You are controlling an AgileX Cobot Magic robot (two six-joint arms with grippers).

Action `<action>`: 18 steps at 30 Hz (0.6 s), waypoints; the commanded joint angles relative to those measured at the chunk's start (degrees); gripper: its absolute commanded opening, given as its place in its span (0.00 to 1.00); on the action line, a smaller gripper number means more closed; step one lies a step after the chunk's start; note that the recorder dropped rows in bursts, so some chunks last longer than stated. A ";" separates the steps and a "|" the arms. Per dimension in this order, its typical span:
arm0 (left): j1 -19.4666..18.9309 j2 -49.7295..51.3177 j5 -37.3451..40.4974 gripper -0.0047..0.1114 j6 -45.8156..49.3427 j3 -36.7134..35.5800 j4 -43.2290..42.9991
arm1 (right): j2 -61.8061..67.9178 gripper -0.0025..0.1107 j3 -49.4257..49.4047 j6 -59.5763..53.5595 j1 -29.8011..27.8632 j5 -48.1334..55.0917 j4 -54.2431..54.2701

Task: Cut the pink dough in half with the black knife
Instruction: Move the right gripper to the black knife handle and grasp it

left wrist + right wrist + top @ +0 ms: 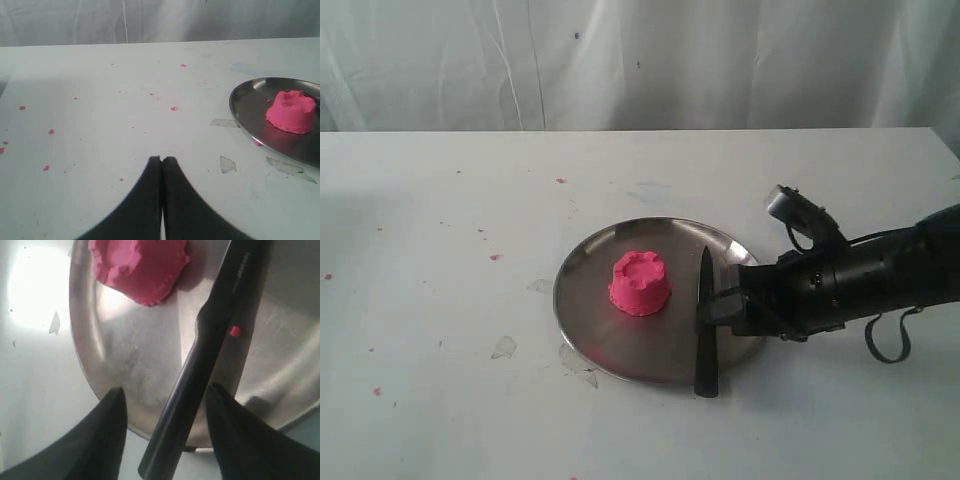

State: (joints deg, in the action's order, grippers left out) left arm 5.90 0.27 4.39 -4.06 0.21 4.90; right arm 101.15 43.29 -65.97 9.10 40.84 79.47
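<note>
The pink dough (639,283) (291,111) (141,267) is one squat lump with a dented top, near the middle of the round steel plate (590,330) (250,117) (125,360). The black knife (706,325) (210,340) lies across the plate's right side, its handle end over the near rim and a pink speck beside it. My right gripper (718,309) (165,390) is open, one finger on each side of the knife handle without touching it. My left gripper (162,159) is shut on nothing, over bare table left of the plate; it does not show in the exterior view.
The white table (440,200) carries tiny pink specks (173,108) and pale smudges (227,164) around the plate. A white curtain (640,60) hangs behind the table's far edge. The right arm (880,280) reaches in from the right side.
</note>
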 commanded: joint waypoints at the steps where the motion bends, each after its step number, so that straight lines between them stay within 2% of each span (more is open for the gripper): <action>1: 0.03 -0.27 -0.01 0.04 -0.10 -0.21 0.10 | 4.65 0.44 2.23 -0.86 2.36 -1.37 -0.63; 3: 0.03 -0.27 -0.01 0.04 -0.10 -0.21 0.10 | 5.29 0.44 2.23 -0.86 2.36 -3.47 -1.91; 13: 0.03 -0.27 -0.01 0.04 -0.10 -0.21 0.10 | 9.37 0.44 2.99 -0.63 3.56 -0.94 -1.27; 18: 0.03 -0.27 -0.01 0.04 -0.10 -0.21 0.10 | 9.37 0.35 2.99 2.33 3.56 -1.88 -1.27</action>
State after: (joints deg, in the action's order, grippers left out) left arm 5.90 0.27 4.39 -4.06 0.21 4.90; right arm 109.80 46.36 -64.28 12.58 40.70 79.70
